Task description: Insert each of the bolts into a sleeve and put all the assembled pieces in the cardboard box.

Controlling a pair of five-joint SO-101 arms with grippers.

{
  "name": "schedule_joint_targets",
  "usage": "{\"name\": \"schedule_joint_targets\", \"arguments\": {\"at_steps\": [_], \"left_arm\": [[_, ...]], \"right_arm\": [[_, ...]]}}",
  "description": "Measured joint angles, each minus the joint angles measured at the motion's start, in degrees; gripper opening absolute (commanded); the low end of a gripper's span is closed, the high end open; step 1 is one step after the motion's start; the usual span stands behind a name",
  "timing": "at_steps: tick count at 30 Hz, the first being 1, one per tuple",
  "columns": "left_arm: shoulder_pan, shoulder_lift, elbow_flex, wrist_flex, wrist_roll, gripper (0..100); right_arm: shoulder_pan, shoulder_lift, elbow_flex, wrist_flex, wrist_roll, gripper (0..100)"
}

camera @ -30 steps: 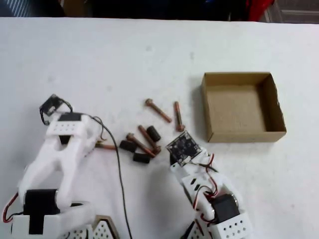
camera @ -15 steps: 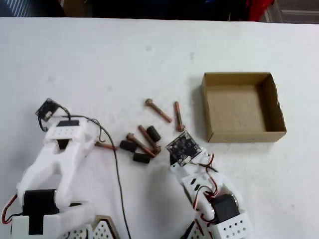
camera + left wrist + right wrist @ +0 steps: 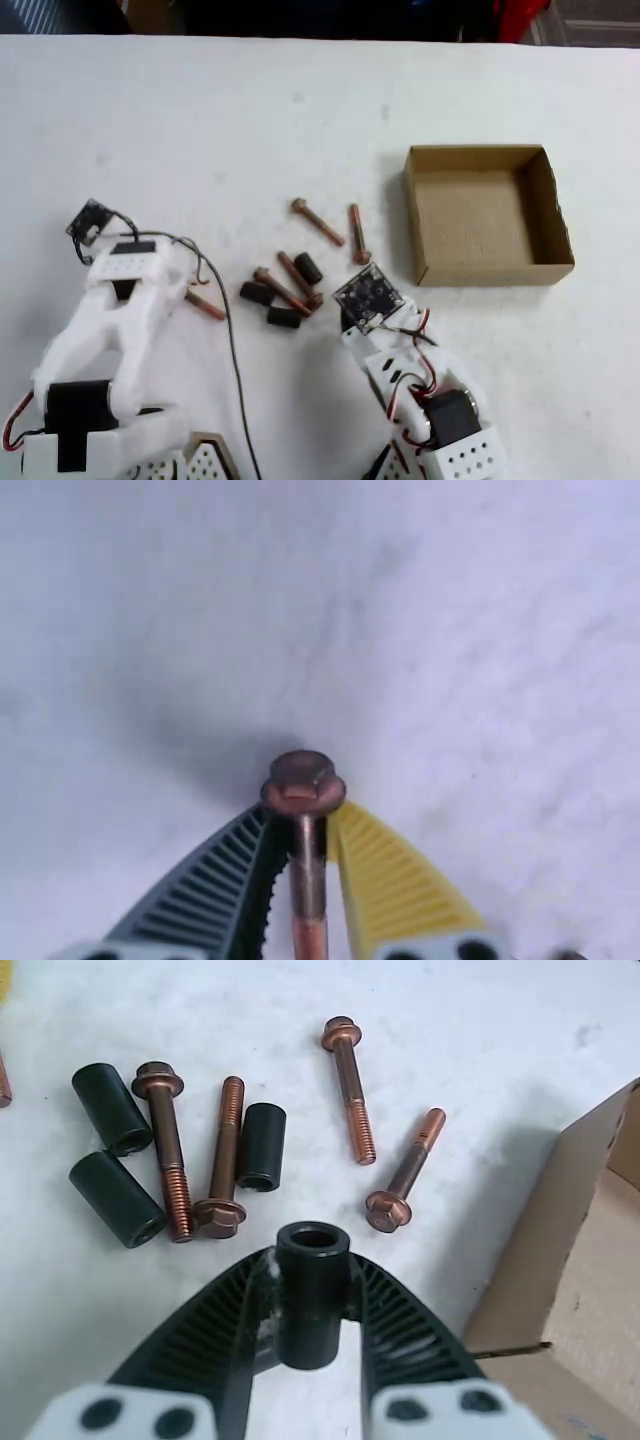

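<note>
At the white bench [image 3: 300, 100], a copper-coloured flanged bolt [image 3: 303, 780] is clamped by the left claw [image 3: 303, 825] and a black cylindrical sleeve [image 3: 312, 1295], bore outward, by the right claw [image 3: 312, 1265], seemingly so they can be mated.

- counter [image 3: 300, 90]: far half open from edge to edge; open stretch also between the left arm [image 3: 120, 300] and the far edge
- loose cluster at centre: four bolts [image 3: 317, 221] and three sleeves [image 3: 283, 318] lying close, some touching; only narrow gaps between them
- cardboard box [image 3: 490, 272]: top open, interior free; upright walls bar entry from the side; nearest bolt just beside its wall
- left jaws: held bolt [image 3: 205, 305] sticks out toward the cluster, stopping short of the nearest sleeve; black cable [image 3: 232, 350] trails over the counter beside it
- right arm [image 3: 400, 370]: right jaws with held sleeve [image 3: 312, 1295] just short of the cluster, near the box's front corner; open counter in front of the box
</note>
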Motion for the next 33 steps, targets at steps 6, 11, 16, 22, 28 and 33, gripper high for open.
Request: {"name": "schedule_joint_targets", "arguments": {"at_steps": [6, 11, 16, 22, 28, 33], "left_arm": [[0.0, 0.0, -0.4, 0.0, -13.1, 2], [0.0, 0.0, -1.2, 0.0, -25.5, 2], [0.0, 0.0, -1.6, 0.0, -37.2, 2], [0.1, 0.0, -2.6, 0.0, -46.2, 2], [5.4, 0.0, -6.4, 0.0, -48.5, 2], [8.7, -0.3, -9.6, 0.0, -48.9, 2]], "right_arm": [[0.0, 0.0, 0.0, 0.0, 0.0, 1.6], [0.0, 0.0, 3.1, -2.6, 0.0, 1.6], [0.1, 0.0, 4.0, -8.3, 0.0, 1.6], [0.0, 0.0, 4.0, -12.7, -0.1, 1.6], [-3.3, 0.0, 4.0, -13.3, -0.1, 1.6], [-6.9, 0.0, 4.0, -13.3, -0.1, 1.6]]}}
